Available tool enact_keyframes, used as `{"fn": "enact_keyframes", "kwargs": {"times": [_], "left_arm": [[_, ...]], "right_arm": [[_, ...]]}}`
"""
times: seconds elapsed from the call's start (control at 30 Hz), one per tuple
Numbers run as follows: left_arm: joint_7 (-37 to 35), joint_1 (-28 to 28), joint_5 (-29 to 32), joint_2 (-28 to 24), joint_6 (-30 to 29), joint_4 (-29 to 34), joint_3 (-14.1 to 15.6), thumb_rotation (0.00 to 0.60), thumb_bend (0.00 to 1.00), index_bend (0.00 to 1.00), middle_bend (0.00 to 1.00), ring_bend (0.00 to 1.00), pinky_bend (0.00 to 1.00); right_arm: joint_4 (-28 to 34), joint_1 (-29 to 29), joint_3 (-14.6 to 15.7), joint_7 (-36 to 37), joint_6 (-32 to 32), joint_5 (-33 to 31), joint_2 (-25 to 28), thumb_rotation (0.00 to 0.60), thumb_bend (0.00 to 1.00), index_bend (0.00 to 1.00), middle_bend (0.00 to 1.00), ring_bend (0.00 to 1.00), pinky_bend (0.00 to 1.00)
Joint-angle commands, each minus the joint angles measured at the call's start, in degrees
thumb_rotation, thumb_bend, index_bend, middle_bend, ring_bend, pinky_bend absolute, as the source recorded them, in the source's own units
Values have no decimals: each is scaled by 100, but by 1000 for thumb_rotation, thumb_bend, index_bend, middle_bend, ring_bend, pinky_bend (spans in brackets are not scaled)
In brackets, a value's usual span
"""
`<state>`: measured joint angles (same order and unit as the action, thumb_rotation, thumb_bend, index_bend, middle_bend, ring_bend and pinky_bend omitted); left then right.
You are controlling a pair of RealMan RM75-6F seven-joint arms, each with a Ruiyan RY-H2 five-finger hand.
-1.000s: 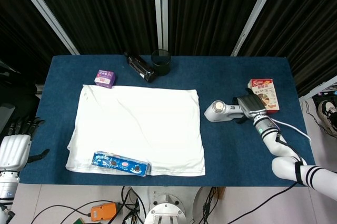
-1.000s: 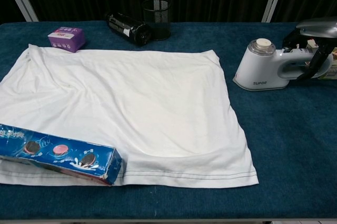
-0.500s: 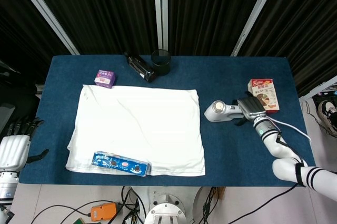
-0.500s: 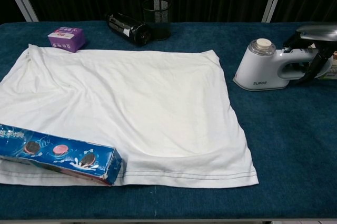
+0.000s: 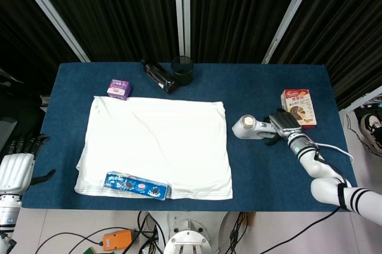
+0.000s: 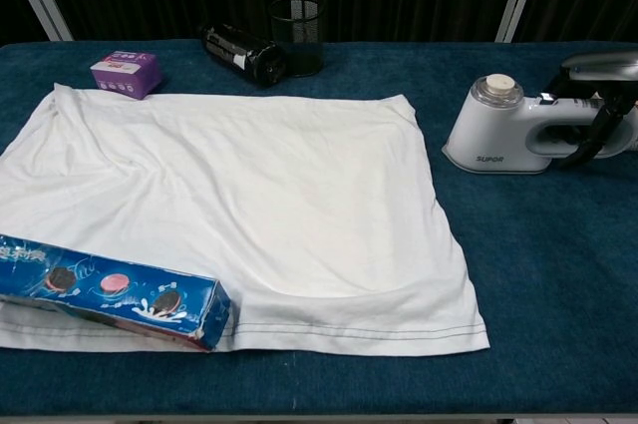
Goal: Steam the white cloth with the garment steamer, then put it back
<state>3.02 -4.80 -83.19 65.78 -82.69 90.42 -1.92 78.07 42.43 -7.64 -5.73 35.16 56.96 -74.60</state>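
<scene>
Right now the right robot hand [image 5: 285, 124] sits on the handle of the garment steamer [image 5: 253, 127], fingers [image 6: 601, 125] curled round it, so it looks to have a grip, tho the chest view cuts the palm off at the frame edge. Steamer stands flat on the blue desk [image 5: 262, 170], just beside the right edge of the white cloth [image 5: 158, 146] but apart from it, nozzle cap pointing toward the cloth. Cloth lies spread out w/ a few creases, a blue cookie box [image 5: 136, 185] resting on its near left corner. Left robot hand [image 5: 18, 167] hangs off the desk's left side, fingers apart, holding nothing. Behind the cloth: purple box [image 5: 119, 88], black bottle [image 5: 158, 75] on its side, mesh cup [image 5: 182, 70]. A red snack box [image 5: 300, 107] lies just behind the right robot hand.
</scene>
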Motion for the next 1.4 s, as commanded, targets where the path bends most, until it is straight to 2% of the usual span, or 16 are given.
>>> {"fn": "enact_keyframes", "kwargs": {"times": [0.03, 0.37, 0.47, 0.6, 0.8, 1.0, 1.13, 1.2, 1.23, 1.33, 1.4], "left_arm": [[-16, -1, -3, 7, 1, -12, 1, 600, 87, 186, 138, 37, 0], [-25, -33, -2, 27, 34, -34, -10, 600, 87, 187, 138, 37, 0], [-21, -45, 0, 28, 51, -30, -13, 600, 87, 187, 138, 37, 0], [-20, -58, -3, 33, 57, -27, -18, 600, 87, 187, 138, 37, 0], [-23, -61, 21, 37, 76, -30, -16, 600, 87, 187, 138, 36, 0], [-15, -60, 22, 43, 69, -23, -15, 600, 87, 187, 138, 37, 0], [-9, -76, 21, 60, 60, -36, -37, 600, 86, 187, 138, 37, 0], [-1, -97, -4, 67, 37, -38, -62, 600, 81, 187, 138, 37, 0], [0, -113, -25, 67, 28, -31, -75, 600, 80, 187, 138, 37, 0], [65, -215, -149, 33, 41, 32, -115, 600, 80, 186, 138, 38, 0], [138, -339, -281, -14, 115, 124, -134, 600, 82, 187, 138, 39, 0]], "right_arm": [[14, 23, 9, 37, -42, -63, 20, 600, 0, 679, 650, 636, 166], [64, 52, 124, -35, -28, -265, 8, 600, 0, 713, 667, 663, 167], [61, 48, 139, -15, -16, -273, 3, 600, 74, 751, 681, 689, 169], [26, 40, 128, 67, 6, -228, -30, 600, 226, 825, 719, 733, 175], [-78, 12, 62, 376, -25, 36, -78, 600, 240, 952, 793, 816, 265], [-244, -88, -35, 1069, 75, 820, -159, 600, 240, 1000, 821, 844, 395], [-327, -159, -46, 1730, 305, 1534, -200, 600, 240, 1000, 839, 860, 607], [-350, -181, -28, 2209, 465, 1960, -188, 600, 250, 1000, 842, 865, 659], [-365, -188, -12, 2412, 558, 2144, -180, 600, 268, 1000, 844, 867, 673], [-438, -189, 60, 2941, 913, 2689, -141, 600, 435, 1000, 858, 883, 717], [-445, -170, 111, 3203, 1125, 2972, -80, 600, 507, 1000, 865, 890, 735]]}}
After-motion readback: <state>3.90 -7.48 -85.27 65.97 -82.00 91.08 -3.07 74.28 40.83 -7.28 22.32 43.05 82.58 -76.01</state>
